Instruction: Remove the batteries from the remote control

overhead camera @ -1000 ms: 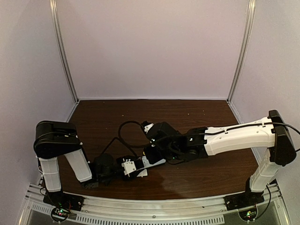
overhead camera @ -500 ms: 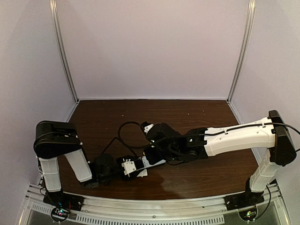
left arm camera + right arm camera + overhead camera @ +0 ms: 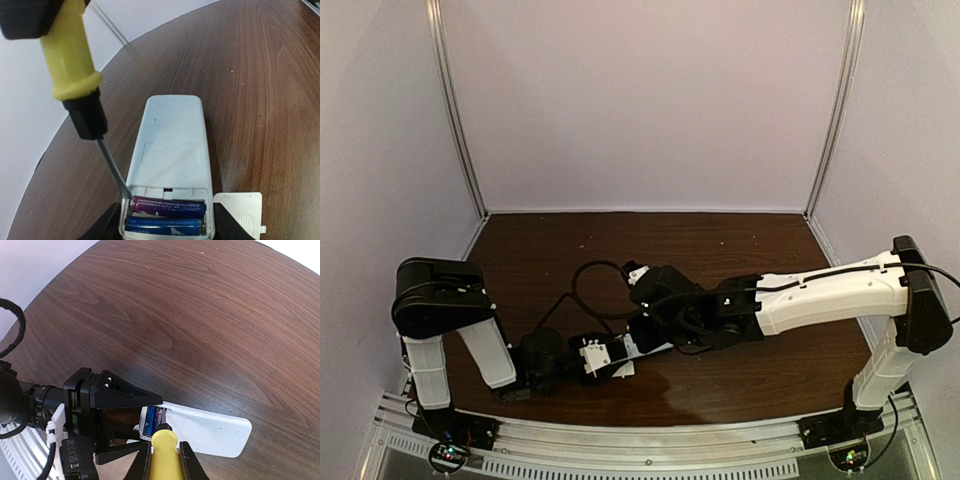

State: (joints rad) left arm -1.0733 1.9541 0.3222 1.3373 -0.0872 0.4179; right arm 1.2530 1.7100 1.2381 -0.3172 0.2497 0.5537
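Batteries [image 3: 167, 216] lay side by side in the open bay of the remote control [image 3: 172, 145], on the bench [image 3: 270, 75] near-left of centre. Left tool [image 3: 145, 422] was clamped on that end, right tool [image 3: 165, 460] clamped on the screwdriver [image 3: 75, 60]. Best, prob.: pry the purple cell [image 3: 167, 206] up gently at the tip, w/ the remote held firm. Tip depth & contacts: couldn't tell; bay hidden in top view.

place: lab enclosure | evidence: plain lilac walls [image 3: 640, 100], aluminium rails [image 3: 455, 110], wooden table [image 3: 750, 245]

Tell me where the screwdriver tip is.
In the left wrist view, the screwdriver slants down from upper left, tip at the left end of the batteries in the open remote control.
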